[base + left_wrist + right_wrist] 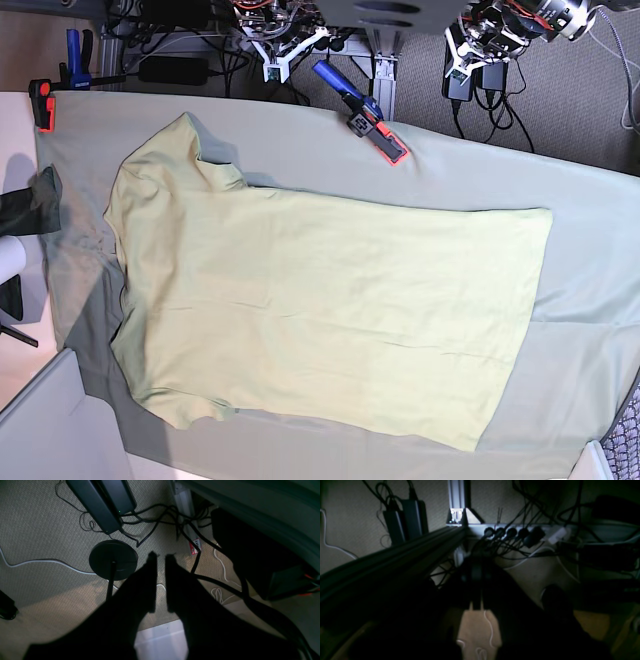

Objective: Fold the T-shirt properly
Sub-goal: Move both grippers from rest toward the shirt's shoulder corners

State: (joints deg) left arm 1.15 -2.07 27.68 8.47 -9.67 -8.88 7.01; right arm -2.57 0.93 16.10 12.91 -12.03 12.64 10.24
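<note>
The pale yellow-green T-shirt [320, 300] lies spread flat on the grey-green tablecloth [590, 250], collar end to the left and hem to the right. Both arms are pulled back beyond the table's far edge, apart from the shirt. My left gripper [161, 557] hangs over the carpet floor with its jaws almost together, a thin slit between them, holding nothing; it also shows in the base view [470, 50]. My right gripper [476, 580] is dark, jaws together and empty, over the floor; it also shows in the base view [285, 50].
A blue-and-orange clamp [362, 112] lies on the cloth near the far edge. An orange clamp [43, 103] grips the far left corner. Under the table are power bricks [100, 502], a round black stand base [113, 556], a power strip [515, 531] and many cables.
</note>
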